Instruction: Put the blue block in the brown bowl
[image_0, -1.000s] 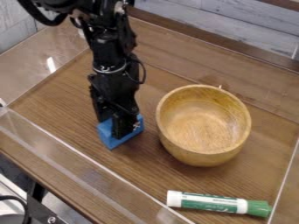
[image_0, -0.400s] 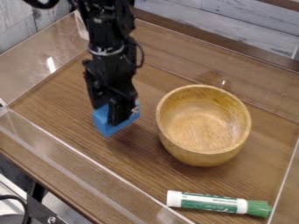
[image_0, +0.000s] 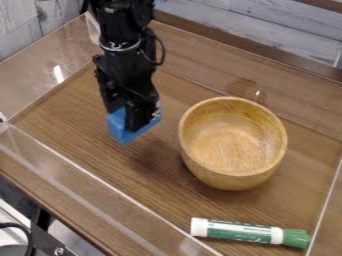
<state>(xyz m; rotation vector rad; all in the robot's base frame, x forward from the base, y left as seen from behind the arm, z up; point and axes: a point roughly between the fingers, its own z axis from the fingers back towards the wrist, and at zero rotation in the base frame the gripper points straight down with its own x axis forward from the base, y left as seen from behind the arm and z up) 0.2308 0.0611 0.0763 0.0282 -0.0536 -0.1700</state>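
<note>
The blue block (image_0: 130, 128) hangs a little above the wooden table, pinched between the black fingers of my gripper (image_0: 131, 118), which points straight down and is shut on it. The brown bowl (image_0: 234, 141) sits upright on the table to the right of the block, a short gap away, and holds nothing. Only the lower part and one side of the block show below the fingers.
A white-and-green marker tube (image_0: 250, 233) lies near the front right. A clear low wall (image_0: 80, 170) runs along the front of the wooden table (image_0: 67, 110), with another wall at the right edge.
The gripper has risen with the blue block, lifting it off the table and shifting slightly left and away from the front wall. Bowl and marker have not moved.
</note>
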